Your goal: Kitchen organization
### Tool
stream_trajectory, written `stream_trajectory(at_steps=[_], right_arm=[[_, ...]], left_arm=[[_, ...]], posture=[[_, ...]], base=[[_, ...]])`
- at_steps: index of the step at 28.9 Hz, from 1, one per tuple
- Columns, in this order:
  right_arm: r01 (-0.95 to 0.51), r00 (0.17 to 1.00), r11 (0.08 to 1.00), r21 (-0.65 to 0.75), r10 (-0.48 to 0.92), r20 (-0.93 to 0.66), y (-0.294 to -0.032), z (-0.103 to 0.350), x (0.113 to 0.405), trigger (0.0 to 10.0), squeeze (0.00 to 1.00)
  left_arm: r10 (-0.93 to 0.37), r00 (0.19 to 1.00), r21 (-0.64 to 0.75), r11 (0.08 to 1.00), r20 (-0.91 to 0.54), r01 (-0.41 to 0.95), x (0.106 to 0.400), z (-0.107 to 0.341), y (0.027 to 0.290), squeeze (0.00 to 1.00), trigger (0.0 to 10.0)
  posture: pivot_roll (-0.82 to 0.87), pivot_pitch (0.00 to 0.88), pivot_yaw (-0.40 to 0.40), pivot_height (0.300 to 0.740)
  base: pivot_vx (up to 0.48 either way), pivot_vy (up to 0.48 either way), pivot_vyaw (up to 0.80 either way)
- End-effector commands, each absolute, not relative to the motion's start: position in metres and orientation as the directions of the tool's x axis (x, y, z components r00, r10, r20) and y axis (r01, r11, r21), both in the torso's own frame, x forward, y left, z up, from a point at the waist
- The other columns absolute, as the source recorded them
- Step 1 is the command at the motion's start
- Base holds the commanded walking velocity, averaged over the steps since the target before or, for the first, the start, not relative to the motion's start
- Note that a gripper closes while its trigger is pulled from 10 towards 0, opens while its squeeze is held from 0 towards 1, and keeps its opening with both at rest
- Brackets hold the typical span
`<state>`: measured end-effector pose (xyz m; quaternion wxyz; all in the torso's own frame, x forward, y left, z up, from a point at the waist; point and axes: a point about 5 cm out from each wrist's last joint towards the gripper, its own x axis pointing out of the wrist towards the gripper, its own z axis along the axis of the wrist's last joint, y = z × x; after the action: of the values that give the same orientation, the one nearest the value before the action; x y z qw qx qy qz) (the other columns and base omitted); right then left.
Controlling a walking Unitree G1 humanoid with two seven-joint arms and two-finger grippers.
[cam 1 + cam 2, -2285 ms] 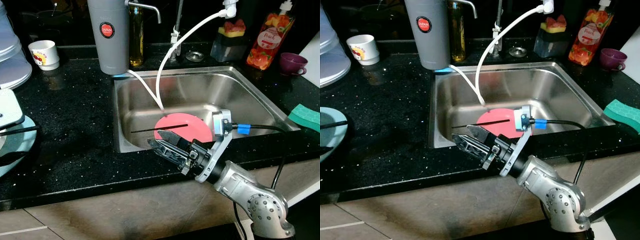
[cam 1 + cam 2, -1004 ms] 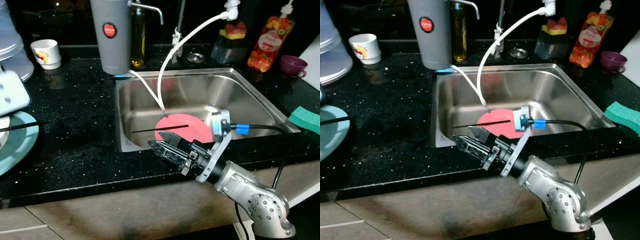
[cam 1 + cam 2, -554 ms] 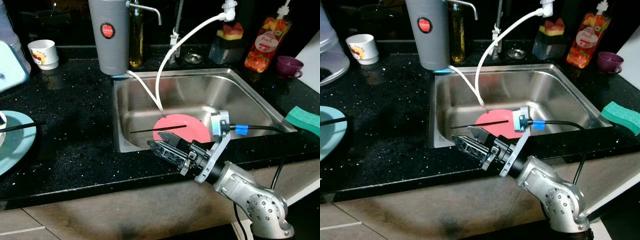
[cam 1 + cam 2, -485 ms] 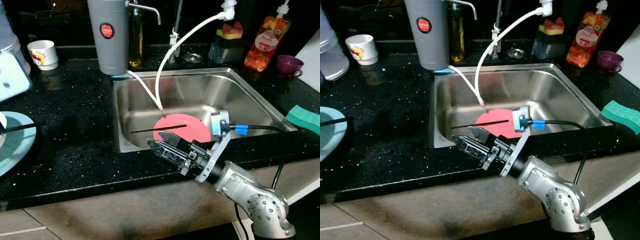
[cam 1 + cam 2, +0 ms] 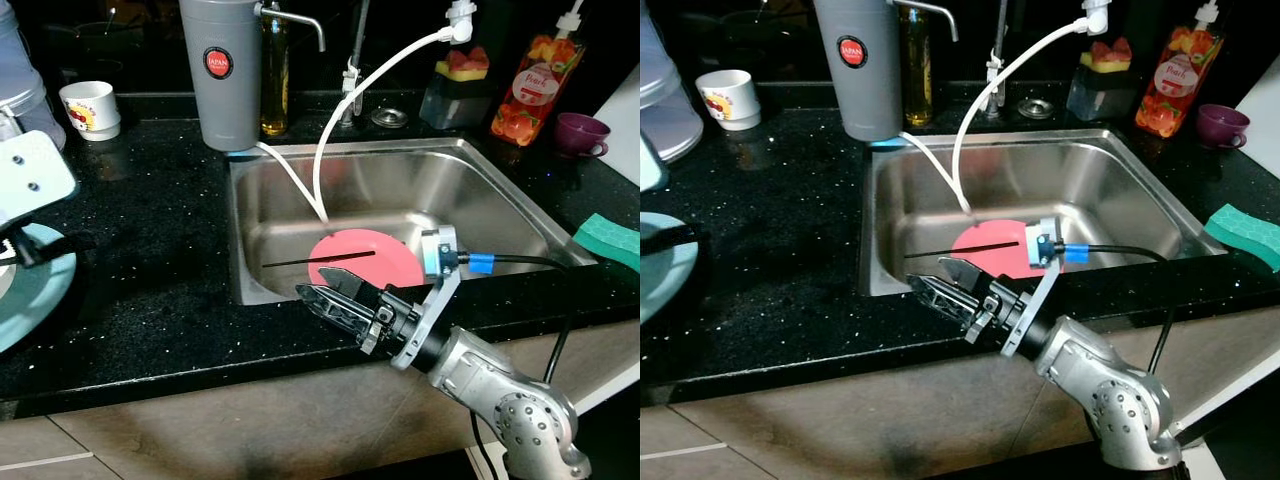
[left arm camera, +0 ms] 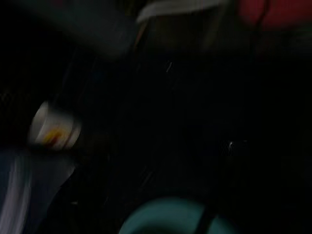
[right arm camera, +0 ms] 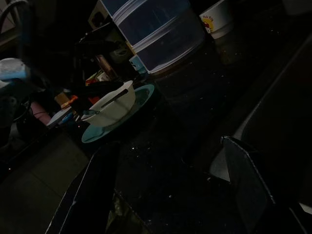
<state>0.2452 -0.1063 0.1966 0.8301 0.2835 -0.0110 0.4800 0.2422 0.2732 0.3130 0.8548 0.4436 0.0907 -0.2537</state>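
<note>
Right pincer (image 5: 335, 300) spread apart, hovering over the black tabletop (image 5: 150, 250) at the sink's (image 5: 500, 195) near rim, pointing toward 9 o'clock. Pink plate (image 5: 365, 258) lying flat on the sink floor with a black chopstick (image 5: 300, 262) across it, at 1 o'clock of the fingertips. Left pincer (image 5: 25, 245) at the far 9 o'clock edge beside a teal plate (image 5: 30, 300), spread or pressed together cannot be told.

Left wrist view dark and smeared: a pale cup (image 6: 52, 130) and a teal plate (image 6: 170, 217) barely readable (plate cut by frame edge). Teal plate also clipped in eye view. Green sponge (image 5: 610, 238) cropped at frame edge.
</note>
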Motion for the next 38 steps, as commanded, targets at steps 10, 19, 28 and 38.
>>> stream_trajectory(at_steps=[10, 19, 28, 38], right_arm=[[-0.797, 0.551, 0.395, 0.457, 0.785, 0.282, -0.111, 0.199, 0.243, 10.0, 0.00], [-0.795, 0.551, 0.394, 0.462, 0.787, 0.276, -0.111, 0.198, 0.240, 10.0, 0.00], [-0.795, 0.551, 0.395, 0.459, 0.788, 0.275, -0.111, 0.199, 0.240, 10.0, 0.00], [-0.795, 0.552, 0.397, 0.459, 0.787, 0.274, -0.112, 0.201, 0.242, 10.0, 0.00]], left_arm=[[-0.487, 0.708, 0.552, 0.446, -0.511, 0.705, 0.223, 0.310, 0.257, 0.00, 10.0], [-0.334, 0.803, 0.637, 0.490, -0.493, 0.595, 0.239, 0.301, 0.275, 0.00, 10.0], [-0.325, 0.813, 0.633, 0.512, -0.484, 0.581, 0.244, 0.294, 0.279, 0.00, 10.0], [-0.281, 0.803, 0.613, 0.529, -0.526, 0.587, 0.248, 0.279, 0.290, 0.00, 10.0]], posture=[[0.11, 0.014, -0.061, 0.740], [0.11, 0.020, -0.064, 0.740], [0.10, 0.022, -0.068, 0.740], [0.10, 0.036, -0.070, 0.740]], base=[[0.000, 0.000, 0.00], [0.000, 0.000, 0.00], [0.000, 0.000, 0.00], [0.000, 0.000, 0.00]])
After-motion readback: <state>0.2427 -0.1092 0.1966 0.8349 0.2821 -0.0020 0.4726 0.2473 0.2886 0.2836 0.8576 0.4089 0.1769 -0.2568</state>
